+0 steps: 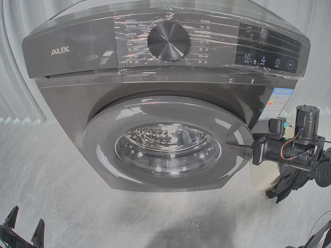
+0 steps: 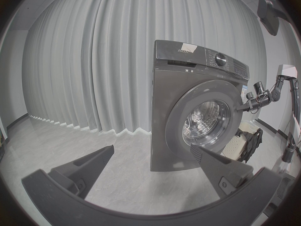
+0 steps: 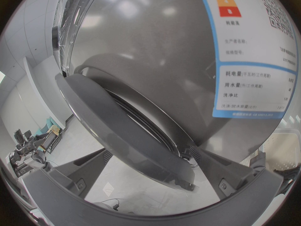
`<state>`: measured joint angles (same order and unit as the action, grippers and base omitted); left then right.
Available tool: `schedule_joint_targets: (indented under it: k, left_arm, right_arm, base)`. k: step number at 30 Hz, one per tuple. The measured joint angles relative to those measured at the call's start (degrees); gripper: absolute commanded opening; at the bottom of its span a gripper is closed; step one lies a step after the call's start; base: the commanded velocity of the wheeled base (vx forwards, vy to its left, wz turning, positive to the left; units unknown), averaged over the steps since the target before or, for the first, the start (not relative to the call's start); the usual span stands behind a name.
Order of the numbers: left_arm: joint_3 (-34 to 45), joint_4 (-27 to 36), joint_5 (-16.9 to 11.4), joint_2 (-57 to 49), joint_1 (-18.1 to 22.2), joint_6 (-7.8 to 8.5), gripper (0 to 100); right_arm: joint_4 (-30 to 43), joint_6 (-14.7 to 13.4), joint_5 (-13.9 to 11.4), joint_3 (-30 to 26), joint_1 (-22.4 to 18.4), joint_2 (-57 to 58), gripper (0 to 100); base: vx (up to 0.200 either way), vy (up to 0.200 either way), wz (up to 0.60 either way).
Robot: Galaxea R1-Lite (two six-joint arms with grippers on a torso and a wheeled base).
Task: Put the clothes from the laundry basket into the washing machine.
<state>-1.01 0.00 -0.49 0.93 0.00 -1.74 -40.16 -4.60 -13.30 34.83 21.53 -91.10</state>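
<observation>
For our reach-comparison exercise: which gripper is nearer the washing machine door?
Right. The right gripper is at the right-hand edge of the door, open fingers either side of the rim. The left gripper sits low on the robot's left, well short of the door.

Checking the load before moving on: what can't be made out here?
Cream perforated laundry basket: head view, its inside is hidden by the right arm and the black clothes draped over it.
Drum of the grey washing machine: head view, reflections on its round glass door hide the bottom.
</observation>
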Motion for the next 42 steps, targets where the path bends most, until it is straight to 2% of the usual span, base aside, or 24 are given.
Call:
schedule_joint_targets:
  k: [20, 28, 42]
  left_arm:
    - [0.0, 0.0, 0.0, 0.0, 0.0, 0.0, 100]
    - [0.0, 0.0, 0.0, 0.0, 0.0, -0.24, 100]
    - [0.0, 0.0, 0.0, 0.0, 0.0, -0.26, 100]
  right_arm:
    - [0.9, 0.1, -0.1, -12.8, 4.7, 11.3, 100]
    - [0.7, 0.1, 0.1, -12.9, 4.8, 12.9, 100]
    - [0.0, -0.1, -0.4, -12.4, 7.1, 9.4, 100]
  base:
    - [0.0, 0.0, 0.0]
    - [-0.15, 0.0, 0.0]
    - [0.0, 0.0, 0.0]
